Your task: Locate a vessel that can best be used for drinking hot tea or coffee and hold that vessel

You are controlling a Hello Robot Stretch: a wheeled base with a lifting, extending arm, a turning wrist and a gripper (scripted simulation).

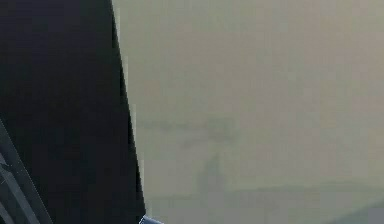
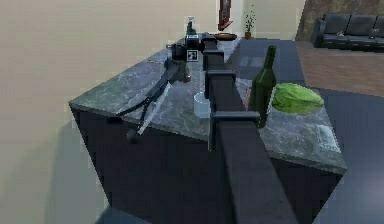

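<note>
A small pale cup (image 2: 201,103) stands on the dark stone countertop (image 2: 120,90), right against the left side of the arm's dark bar. The arm reaches out over the counter to two white marker squares. Left of them sits the gripper (image 2: 140,125), its thin fingers (image 2: 152,100) slanting down toward the counter's near left corner. Only bare countertop lies at and behind the fingers, so the gripper holds nothing. The cup is nearer the robot than the gripper's body, to the right of the fingers.
A dark green bottle (image 2: 263,85) and a green leafy lump (image 2: 297,97) stand right of the arm. Another bottle (image 2: 190,28) and a bowl (image 2: 222,37) are at the counter's far end. A sofa (image 2: 350,30) lies beyond. A dark panel (image 1: 60,110) and beige wall (image 1: 260,100) are close ahead.
</note>
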